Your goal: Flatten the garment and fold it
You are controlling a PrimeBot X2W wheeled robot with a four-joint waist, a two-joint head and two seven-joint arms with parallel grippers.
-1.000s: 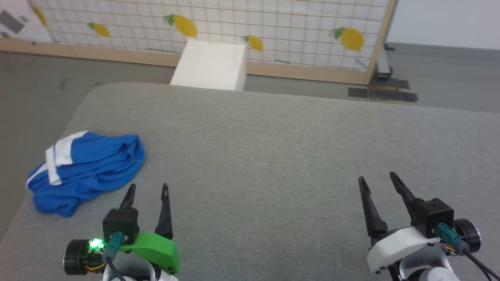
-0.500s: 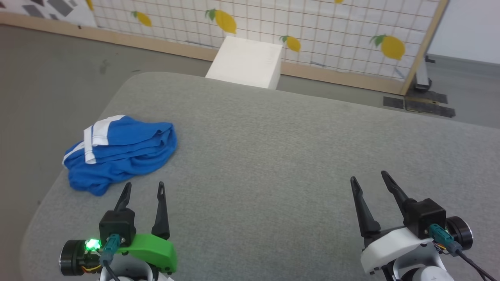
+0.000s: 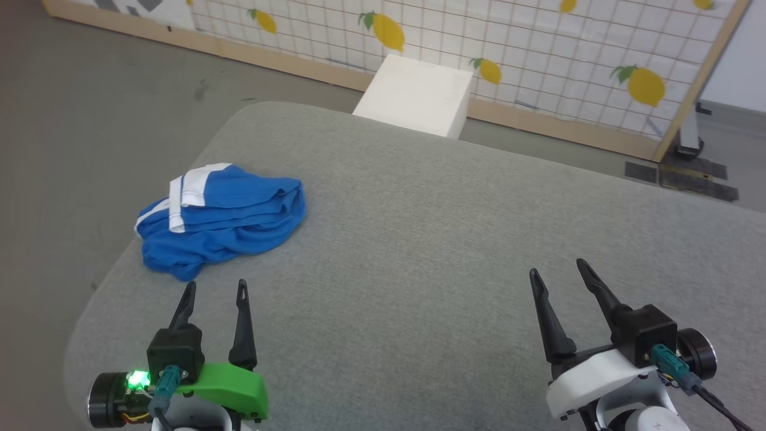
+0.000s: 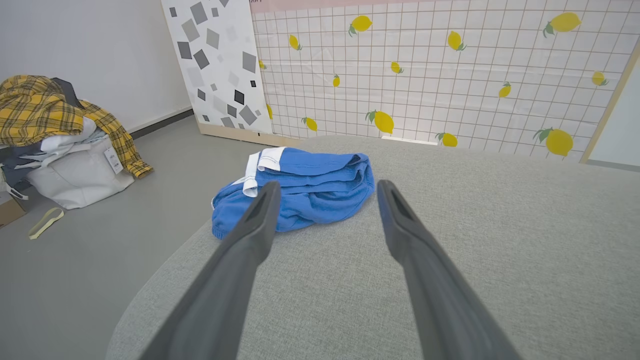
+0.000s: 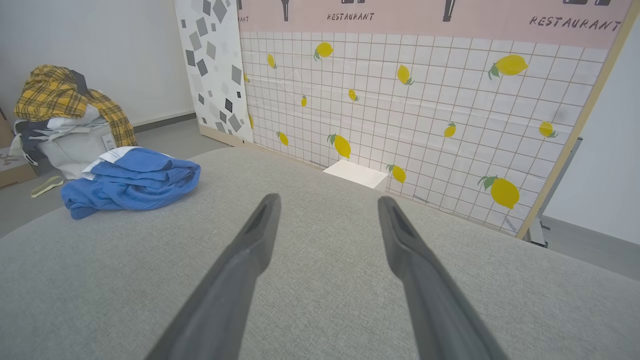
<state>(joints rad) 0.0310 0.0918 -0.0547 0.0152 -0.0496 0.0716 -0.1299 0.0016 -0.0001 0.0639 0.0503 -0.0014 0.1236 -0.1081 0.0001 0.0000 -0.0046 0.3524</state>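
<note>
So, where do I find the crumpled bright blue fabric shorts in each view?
Head view: crumpled bright blue fabric shorts, left of centre.
Left wrist view: centre, slightly left.
Right wrist view: left, mid-height.
Shared landmark: lemon-print grid panel behind.

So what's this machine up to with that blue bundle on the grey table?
It's a two-armed robot that is meant to flatten and fold the blue shorts. They lie crumpled in a heap near the left edge of the grey padded table. Nothing is being handled yet. The left tool hovers open just short of the heap, and the right tool hangs open well off to the right, over bare table.
</note>
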